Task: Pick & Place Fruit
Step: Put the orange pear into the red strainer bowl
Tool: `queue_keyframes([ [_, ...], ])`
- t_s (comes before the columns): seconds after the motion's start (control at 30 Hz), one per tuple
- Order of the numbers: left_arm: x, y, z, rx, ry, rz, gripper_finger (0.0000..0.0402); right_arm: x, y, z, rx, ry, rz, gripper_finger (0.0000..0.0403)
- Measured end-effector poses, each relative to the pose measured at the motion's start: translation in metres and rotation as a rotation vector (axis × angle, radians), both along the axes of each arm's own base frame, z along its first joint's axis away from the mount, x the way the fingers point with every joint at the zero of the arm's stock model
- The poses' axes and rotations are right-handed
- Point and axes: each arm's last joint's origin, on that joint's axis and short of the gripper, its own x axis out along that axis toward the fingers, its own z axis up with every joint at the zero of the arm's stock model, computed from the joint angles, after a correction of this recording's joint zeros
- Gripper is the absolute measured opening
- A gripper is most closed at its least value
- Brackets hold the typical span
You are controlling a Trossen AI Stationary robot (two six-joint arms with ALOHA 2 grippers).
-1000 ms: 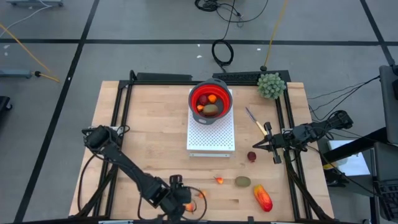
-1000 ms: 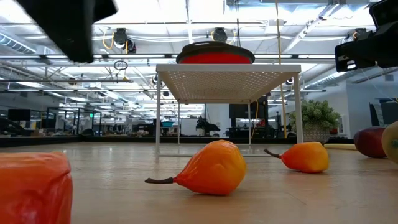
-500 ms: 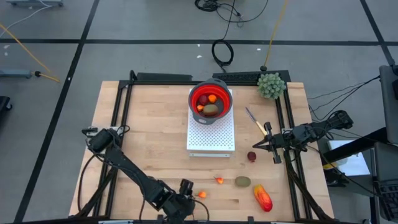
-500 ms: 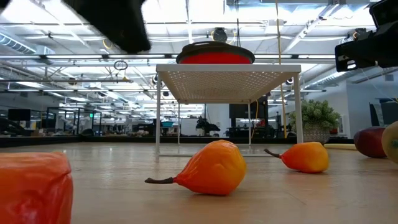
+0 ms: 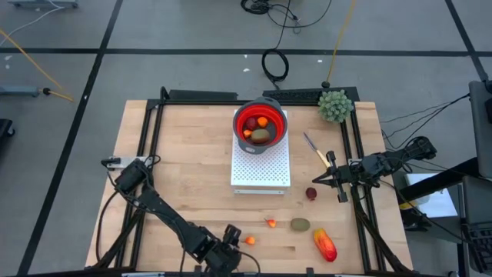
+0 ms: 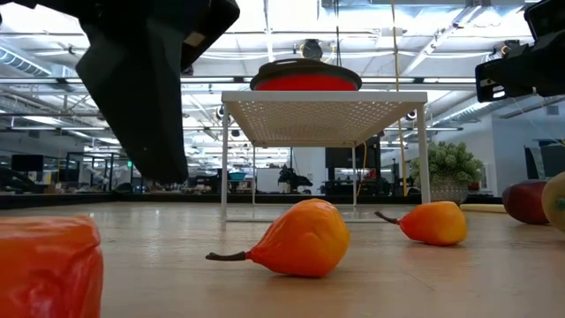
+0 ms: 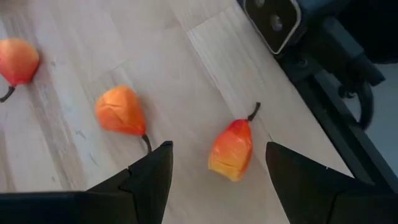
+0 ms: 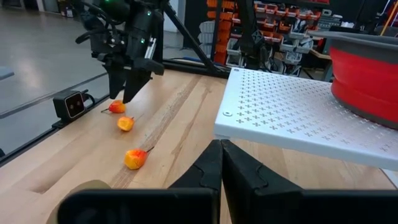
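Note:
My left gripper [image 7: 217, 147] is open near the table's near edge [image 5: 228, 248], hanging just above a small orange pear-shaped fruit [image 7: 231, 148] that lies on the wood and shows between its two fingers. Two more small orange fruits [image 7: 121, 111] [image 7: 17, 59] lie beyond it. A brown-green oval [image 5: 300, 225], a red-orange oblong [image 5: 324, 245] and a dark-red ball [image 5: 310, 193] rest on the table toward the right. The red bowl [image 5: 260, 123] holds several fruits and stands on a white perforated stand [image 5: 261, 165]. My right gripper [image 5: 317, 181] is shut and waits beside the dark-red ball.
A yellow-handled knife [image 5: 315, 150] and a green spiky ball plant [image 5: 335, 105] sit at the table's far right. A black frame rail runs along each side [image 5: 150, 146]. A small camera block [image 7: 272, 22] sits at the near edge close to my left gripper.
My left gripper has moved a little toward the table's right along the near edge and has come down toward the small orange fruit by the near edge. The fruits and the right arm have stayed where they were.

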Motion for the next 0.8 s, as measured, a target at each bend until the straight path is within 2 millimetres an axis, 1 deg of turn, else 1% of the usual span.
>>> queue_keyframes([
  [0.07,0.000,0.000,-0.001,-0.006,0.010,-0.016,0.0255,0.000,0.000,0.000,0.000,0.000,0.000,0.0000],
  [0.3,0.003,-0.003,-0.017,-0.003,0.041,-0.048,0.0255,0.000,0.000,0.000,0.000,0.000,0.000,0.0000],
  [0.53,0.006,-0.003,-0.018,0.017,0.006,-0.059,0.0255,0.000,0.000,0.000,-0.001,0.003,0.000,0.0000],
  [0.8,0.005,-0.001,-0.019,0.028,0.021,-0.056,0.0255,0.001,0.000,0.000,-0.001,0.004,0.000,0.0000],
])
